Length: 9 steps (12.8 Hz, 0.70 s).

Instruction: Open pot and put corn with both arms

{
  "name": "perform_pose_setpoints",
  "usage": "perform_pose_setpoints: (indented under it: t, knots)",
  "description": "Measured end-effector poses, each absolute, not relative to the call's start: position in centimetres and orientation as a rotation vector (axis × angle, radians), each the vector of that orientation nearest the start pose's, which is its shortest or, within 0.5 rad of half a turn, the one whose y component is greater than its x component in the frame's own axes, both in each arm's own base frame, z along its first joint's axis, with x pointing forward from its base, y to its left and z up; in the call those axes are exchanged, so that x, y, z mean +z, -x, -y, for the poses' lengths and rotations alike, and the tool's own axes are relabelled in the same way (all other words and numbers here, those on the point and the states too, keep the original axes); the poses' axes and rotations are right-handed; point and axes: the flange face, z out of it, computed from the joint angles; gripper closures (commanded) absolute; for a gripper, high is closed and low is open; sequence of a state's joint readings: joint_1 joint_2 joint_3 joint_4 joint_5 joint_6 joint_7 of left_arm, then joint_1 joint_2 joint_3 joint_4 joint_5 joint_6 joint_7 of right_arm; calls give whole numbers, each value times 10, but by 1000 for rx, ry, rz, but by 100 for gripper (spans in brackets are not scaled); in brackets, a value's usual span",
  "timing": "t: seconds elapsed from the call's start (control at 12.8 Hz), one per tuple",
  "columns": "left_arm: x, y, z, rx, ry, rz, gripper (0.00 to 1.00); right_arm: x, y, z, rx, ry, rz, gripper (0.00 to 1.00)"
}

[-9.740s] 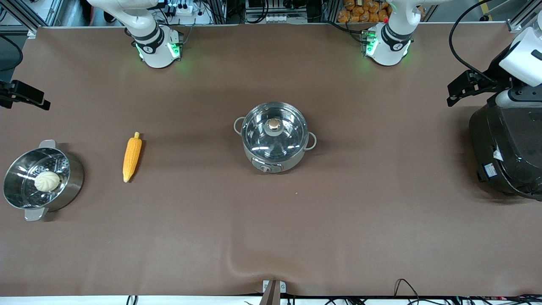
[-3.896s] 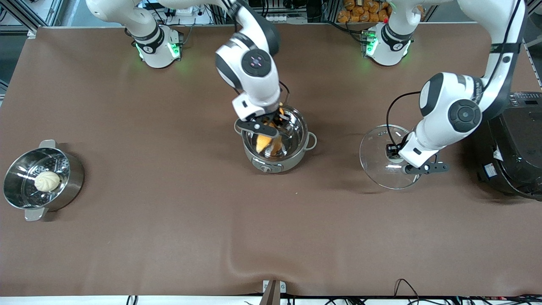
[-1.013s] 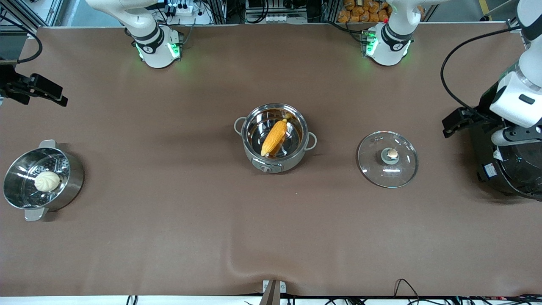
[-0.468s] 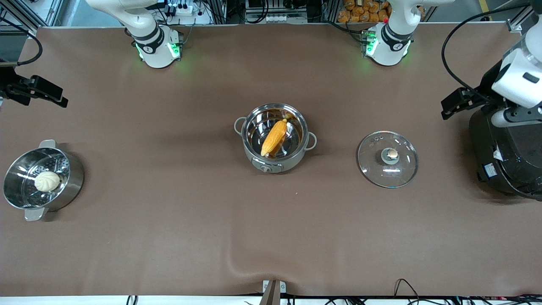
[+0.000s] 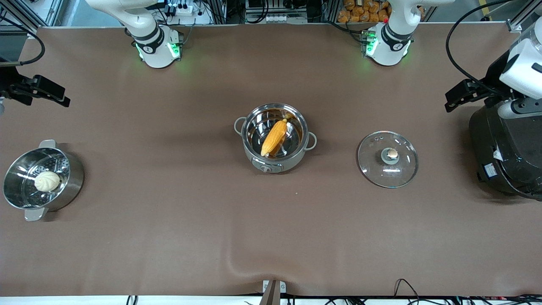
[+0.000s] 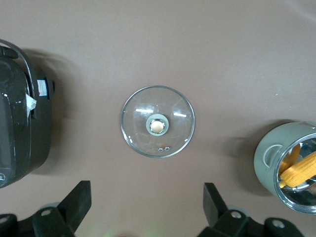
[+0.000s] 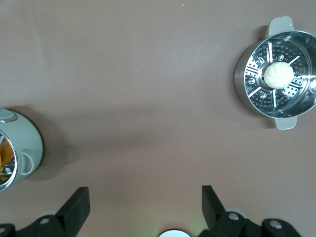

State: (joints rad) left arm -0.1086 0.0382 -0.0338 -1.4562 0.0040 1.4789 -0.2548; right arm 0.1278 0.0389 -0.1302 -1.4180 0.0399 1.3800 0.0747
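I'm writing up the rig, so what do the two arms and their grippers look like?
Both arms are glossy white with black joint bands and green-lit bases. The left gripper and right gripper are matte black, two-fingered. A black cable loops along the left arm.

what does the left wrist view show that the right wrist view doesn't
Only the left wrist view shows the glass lid lying on the table and the black rice cooker. Only the right wrist view shows the steel steamer pot with the white bun in it. Both show the pot holding the corn, and open gripper fingers.

No legible text; label on black rice cooker [image 5: 491, 170] too small.
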Motion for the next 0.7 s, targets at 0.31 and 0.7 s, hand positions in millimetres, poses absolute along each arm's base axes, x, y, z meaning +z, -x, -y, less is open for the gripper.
perform_pose_setpoints:
  t: [0.31,0.7]
  knots:
    - [628,-550,72,48,3126,185,0,658,-546,-6,119,3106,-63,0]
    - [628,-549,63,14,3111,164,0,660,-546,-5,115,3106,-65,0]
